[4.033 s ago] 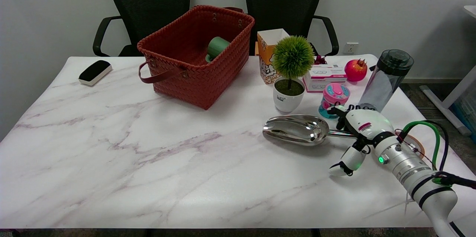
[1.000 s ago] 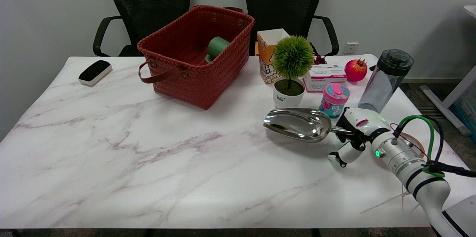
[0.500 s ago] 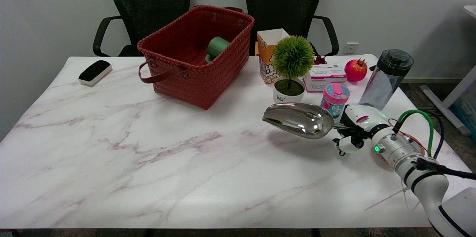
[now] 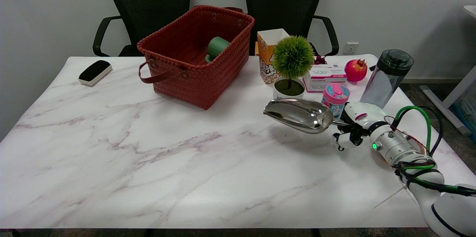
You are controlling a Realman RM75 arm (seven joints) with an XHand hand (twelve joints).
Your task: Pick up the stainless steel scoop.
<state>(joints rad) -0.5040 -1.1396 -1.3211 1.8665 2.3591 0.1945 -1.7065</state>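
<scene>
The right hand's (image 4: pixel 355 127) black-and-white fingers (image 4: pixel 344 141) are closed around the thin handle of the shiny stainless steel scoop (image 4: pixel 299 115), holding it above the white marble-patterned table (image 4: pixel 148 162); a shadow lies on the tabletop beneath the bowl. The bowl juts out to the picture's left of the fingers, its open side up, and overlaps the base of the white pot holding a round green artificial plant (image 4: pixel 292 66). The handle itself is almost wholly hidden inside the hand. Just behind the hand stand a pink-lidded teal jar (image 4: pixel 335 98) and a clear bottle with a dark lid (image 4: pixel 386 77). Farther off, the woven red-brown basket (image 4: pixel 178 69) contains a green cup (image 4: pixel 216 47) lying on its side. The arm is cut off at the lower right edge
</scene>
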